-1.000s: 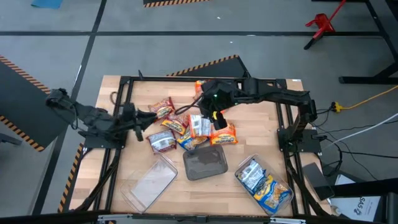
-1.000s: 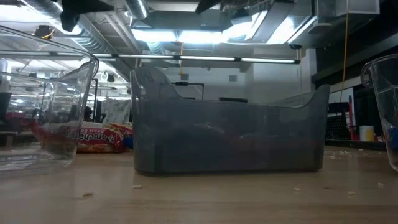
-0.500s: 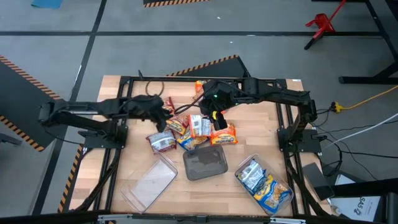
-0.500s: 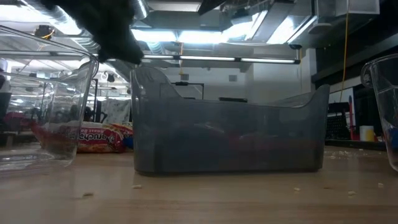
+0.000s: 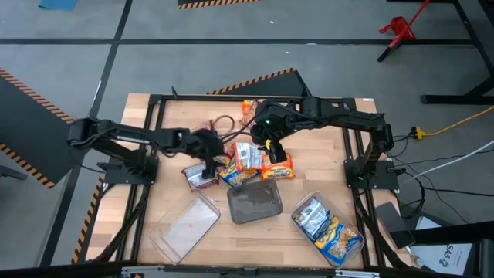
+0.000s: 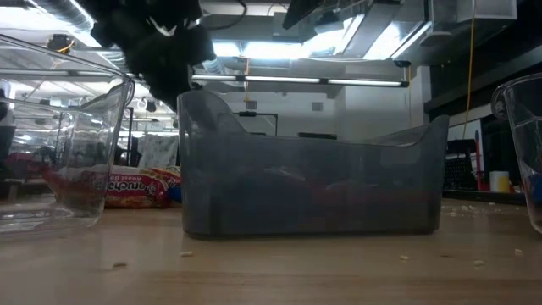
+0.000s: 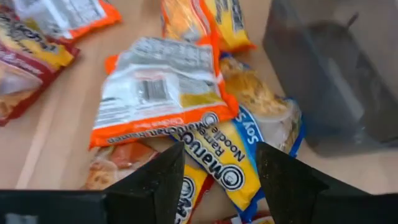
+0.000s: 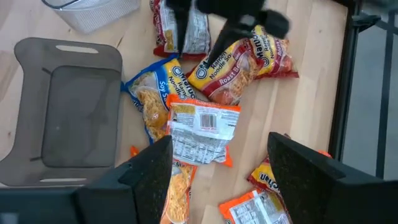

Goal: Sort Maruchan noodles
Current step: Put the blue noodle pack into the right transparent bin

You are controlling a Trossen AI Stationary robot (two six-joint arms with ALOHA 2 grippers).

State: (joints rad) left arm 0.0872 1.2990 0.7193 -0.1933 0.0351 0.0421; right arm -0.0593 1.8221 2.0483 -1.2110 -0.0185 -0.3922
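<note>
Both my pincers hang spread over the heaped Maruchan noodles, gripping nothing.

From above, my left pincer (image 5: 210,153) sits over the pile's near edge, my right pincer (image 5: 266,137) beyond it; a smoky tray (image 5: 255,202), a clear tray (image 5: 185,225) and a filled tray (image 5: 328,225) lie on the near side of the heap. At table height, the smoky tray (image 6: 313,182) blocks most packets. My left wrist sees an orange packet (image 7: 163,93) atop a blue packet (image 7: 249,140) just ahead, tray wall beside. My right wrist sees the same orange packet (image 8: 200,132) ahead, my other arm (image 8: 230,15) crossing the red packets (image 8: 239,65).
</note>
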